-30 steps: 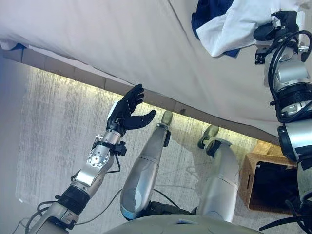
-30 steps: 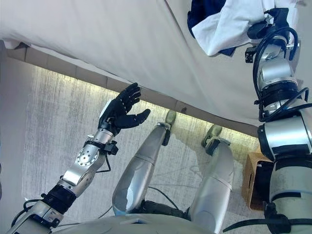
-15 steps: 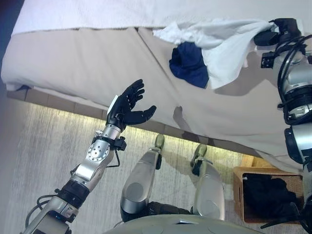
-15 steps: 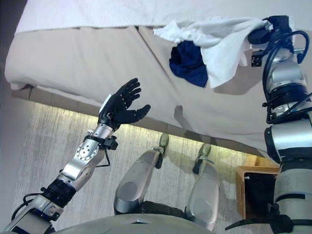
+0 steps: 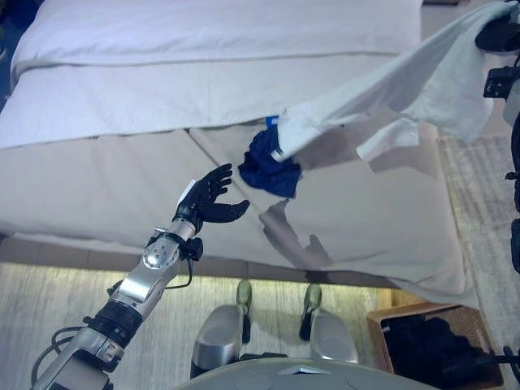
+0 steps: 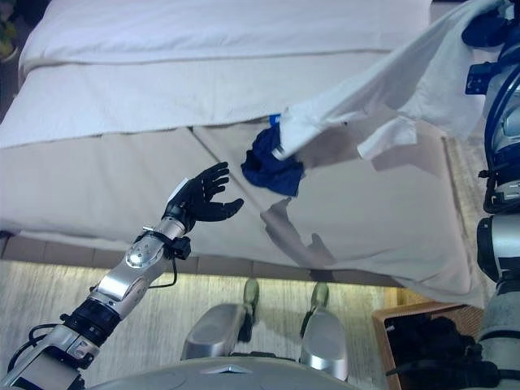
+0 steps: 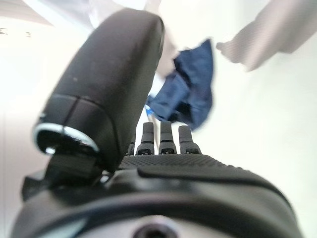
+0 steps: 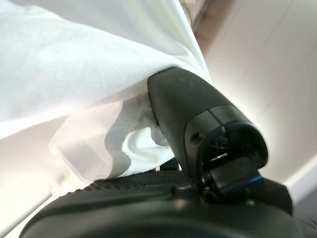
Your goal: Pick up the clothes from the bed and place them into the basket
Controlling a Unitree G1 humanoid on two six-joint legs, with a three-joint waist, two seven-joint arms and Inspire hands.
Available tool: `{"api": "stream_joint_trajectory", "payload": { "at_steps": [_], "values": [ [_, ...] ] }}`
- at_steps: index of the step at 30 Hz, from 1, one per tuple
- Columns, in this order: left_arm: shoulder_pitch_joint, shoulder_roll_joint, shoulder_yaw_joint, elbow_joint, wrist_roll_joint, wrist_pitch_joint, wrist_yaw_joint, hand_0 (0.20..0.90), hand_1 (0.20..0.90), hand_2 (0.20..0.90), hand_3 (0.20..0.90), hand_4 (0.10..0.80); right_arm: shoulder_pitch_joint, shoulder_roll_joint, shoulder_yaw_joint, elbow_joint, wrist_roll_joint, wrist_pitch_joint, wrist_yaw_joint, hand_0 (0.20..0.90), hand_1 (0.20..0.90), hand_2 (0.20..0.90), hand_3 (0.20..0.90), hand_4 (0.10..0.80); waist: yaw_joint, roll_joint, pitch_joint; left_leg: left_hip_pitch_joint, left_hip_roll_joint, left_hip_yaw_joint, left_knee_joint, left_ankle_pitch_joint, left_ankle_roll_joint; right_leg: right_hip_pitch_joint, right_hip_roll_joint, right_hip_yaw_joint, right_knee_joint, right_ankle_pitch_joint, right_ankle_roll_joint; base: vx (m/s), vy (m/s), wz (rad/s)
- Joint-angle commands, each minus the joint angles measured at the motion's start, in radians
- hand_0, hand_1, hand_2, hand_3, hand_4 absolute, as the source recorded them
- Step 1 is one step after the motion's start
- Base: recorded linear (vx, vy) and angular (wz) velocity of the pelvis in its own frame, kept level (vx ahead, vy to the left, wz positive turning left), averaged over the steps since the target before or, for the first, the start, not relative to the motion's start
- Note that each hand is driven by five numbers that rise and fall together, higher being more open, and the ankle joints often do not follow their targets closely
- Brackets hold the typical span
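Lifted higher than a moment ago, the limp white garment [image 5: 422, 81] trails from the gripping right hand [image 5: 500, 34] at two o'clock; left hand [image 5: 207, 199] spread empty.

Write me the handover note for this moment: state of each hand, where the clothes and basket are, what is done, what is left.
Right hand: shut on the white garment, held up over the bed; the garment's far end trails down to the mattress by the blue garment.
Left hand: open, empty, raised above the bed's near edge, short of the blue garment.
Basket: on the floor at the robot's right, with dark clothes already in it.
Done: white garment grasped and mostly lifted.
Left: carry the white garment to the basket and drop it in, then pick up the blue garment and do the same.
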Motion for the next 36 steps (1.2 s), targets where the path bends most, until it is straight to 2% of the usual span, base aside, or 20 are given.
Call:
{"api": "stream_joint_trajectory", "payload": {
  "at_steps": [1, 4, 7, 10, 11, 13, 15, 16, 18, 19, 21, 22, 23, 31, 36],
  "values": [
    [0.069, -0.013, -0.009, 0.034, 0.028, -0.071, -0.012, 0.9, 0.9, 0.9, 0.9, 0.8, -0.081, -0.121, 0.072, -0.059, -0.021, -0.109, -0.059, 0.3, 0.3, 0.3, 0.2, 0.1, -0.016, -0.044, -0.224, -0.029, 0.05, 0.056, 0.083, -0.089, -0.034, 0.032, 0.034, 0.015, 0.033, -0.06, -0.013, -0.006, 0.014, -0.11],
    [0.082, -0.02, -0.006, 0.061, 0.028, -0.101, -0.013, 0.9, 0.9, 0.9, 0.9, 0.8, -0.129, -0.159, 0.093, -0.051, -0.015, -0.11, -0.055, 0.3, 0.3, 0.3, 0.2, 0.1, -0.025, -0.059, -0.248, -0.009, 0.042, 0.04, 0.073, -0.095, -0.036, 0.05, 0.053, 0.049, 0.009, -0.056, -0.017, -0.004, 0.028, -0.25],
    [0.09, -0.026, 0.001, 0.061, 0.038, -0.116, -0.01, 0.9, 0.9, 0.9, 0.9, 0.8, -0.159, -0.178, 0.111, -0.043, -0.002, -0.121, -0.05, 0.3, 0.3, 0.3, 0.2, 0.1, -0.025, -0.069, -0.254, -0.009, 0.02, 0.004, 0.09, -0.113, -0.029, 0.052, 0.061, 0.087, 0.002, -0.052, -0.021, -0.008, 0.032, -0.31],
    [0.099, -0.023, 0.022, 0.063, 0.053, -0.128, 0.015, 0.9, 0.9, 0.9, 0.9, 0.8, -0.178, -0.179, 0.128, -0.055, 0.019, -0.138, -0.035, 0.3, 0.3, 0.3, 0.2, 0.1, -0.027, -0.072, -0.253, -0.01, -0.031, -0.08, 0.118, -0.143, -0.004, 0.041, 0.071, 0.169, 0.007, -0.042, -0.017, 0.008, 0.082, -0.47],
    [0.1, -0.024, 0.027, 0.064, 0.057, -0.129, 0.014, 0.9, 0.9, 0.9, 0.9, 0.8, -0.171, -0.18, 0.122, -0.065, 0.022, -0.137, -0.034, 0.3, 0.3, 0.3, 0.2, 0.1, -0.028, -0.07, -0.252, -0.009, -0.034, -0.076, 0.121, -0.147, 0.0, 0.039, 0.072, 0.179, 0.005, -0.037, -0.014, -0.008, 0.125, -0.57],
    [0.097, -0.027, 0.039, 0.076, 0.067, -0.124, -0.013, 0.9, 0.9, 0.9, 0.9, 0.8, -0.122, -0.19, 0.079, -0.095, -0.001, -0.119, -0.032, 0.3, 0.3, 0.3, 0.2, 0.1, -0.048, -0.068, -0.252, -0.004, -0.037, -0.037, 0.112, -0.15, 0.005, 0.033, 0.064, 0.185, -0.022, -0.003, 0.004, -0.005, 0.096, -0.55],
    [0.095, -0.024, 0.04, 0.083, 0.075, -0.124, -0.018, 0.9, 0.9, 0.9, 0.9, 0.8, -0.06, -0.19, 0.035, -0.123, -0.015, -0.11, -0.042, 0.3, 0.3, 0.3, 0.2, 0.1, -0.058, -0.07, -0.251, 0.007, -0.04, -0.026, 0.084, -0.141, 0.007, 0.025, 0.057, 0.191, -0.054, 0.042, 0.026, -0.036, 0.043, -0.52],
    [0.095, -0.023, 0.044, 0.086, 0.091, -0.129, -0.011, 0.9, 0.9, 0.9, 0.9, 0.8, -0.005, -0.187, -0.006, -0.136, -0.017, -0.106, -0.044, 0.3, 0.3, 0.3, 0.2, 0.1, -0.071, -0.065, -0.248, 0.022, -0.035, -0.007, 0.045, -0.129, 0.009, -0.005, 0.051, 0.175, -0.07, 0.081, 0.048, -0.071, 0.032, -0.47],
    [0.096, -0.009, 0.053, 0.075, 0.093, -0.127, 0.016, 0.9, 0.9, 0.9, 0.9, 0.8, 0.046, -0.18, -0.05, -0.149, -0.01, -0.106, -0.037, 0.3, 0.3, 0.3, 0.2, 0.1, -0.073, -0.058, -0.24, 0.035, -0.024, 0.023, 0.009, -0.113, 0.015, -0.041, 0.047, 0.136, -0.033, 0.088, 0.061, -0.135, 0.02, -0.55],
    [0.096, 0.003, 0.068, 0.064, 0.088, -0.126, 0.043, 0.9, 0.9, 0.9, 0.9, 0.8, 0.065, -0.172, -0.065, -0.149, 0.003, -0.099, -0.033, 0.3, 0.3, 0.3, 0.2, 0.1, -0.07, -0.05, -0.235, 0.03, -0.01, 0.054, -0.007, -0.097, 0.021, -0.054, 0.049, 0.093, 0.041, 0.075, 0.062, -0.21, 0.007, -0.76],
    [0.093, 0.016, 0.091, 0.048, 0.084, -0.111, 0.064, 0.9, 0.9, 0.9, 0.9, 0.8, 0.096, -0.17, -0.086, -0.152, 0.028, -0.099, -0.032, 0.3, 0.3, 0.3, 0.2, 0.1, -0.063, -0.042, -0.238, 0.015, 0.002, 0.079, -0.01, -0.081, 0.026, -0.05, 0.061, 0.069, 0.073, 0.021, 0.045, -0.17, -0.041, -0.83],
    [0.087, 0.027, 0.103, 0.043, 0.071, -0.1, 0.07, 0.9, 0.9, 0.9, 0.9, 0.8, 0.129, -0.168, -0.108, -0.143, 0.046, -0.117, -0.03, 0.3, 0.3, 0.3, 0.2, 0.1, -0.053, -0.05, -0.246, -0.004, 0.001, 0.09, -0.004, -0.077, 0.022, -0.022, 0.06, 0.048, 0.024, 0.009, 0.033, -0.103, -0.111, -0.84],
    [0.089, 0.024, 0.108, 0.053, 0.062, -0.106, 0.078, 0.9, 0.9, 0.9, 0.9, 0.8, 0.166, -0.164, -0.127, -0.145, 0.055, -0.132, -0.031, 0.3, 0.3, 0.3, 0.2, 0.1, -0.052, -0.052, -0.25, -0.009, 0.006, 0.094, -0.009, -0.071, 0.011, -0.011, 0.056, 0.034, -0.014, 0.02, 0.034, -0.069, -0.117, -0.84],
    [0.087, -0.026, 0.099, 0.093, 0.073, -0.115, 0.08, 0.9, 0.9, 0.9, 0.9, 0.8, 0.328, -0.141, -0.241, -0.104, 0.05, -0.146, -0.054, 0.3, 0.3, 0.3, 0.2, 0.1, -0.083, -0.046, -0.261, 0.032, 0.012, 0.103, -0.117, -0.033, -0.009, 0.018, 0.094, 0.068, -0.112, 0.032, 0.014, 0.012, -0.059, -0.26],
    [0.113, -0.029, 0.105, 0.093, 0.078, -0.116, 0.069, 0.9, 0.9, 0.9, 0.9, 0.8, 0.422, -0.092, -0.311, -0.123, 0.153, -0.182, -0.056, 0.3, 0.3, 0.3, 0.2, 0.1, -0.105, -0.033, -0.261, 0.048, 0.019, 0.13, -0.118, -0.037, -0.013, 0.031, 0.105, 0.084, -0.124, 0.029, 0.007, 0.041, -0.076, -0.07]
  ]
}}
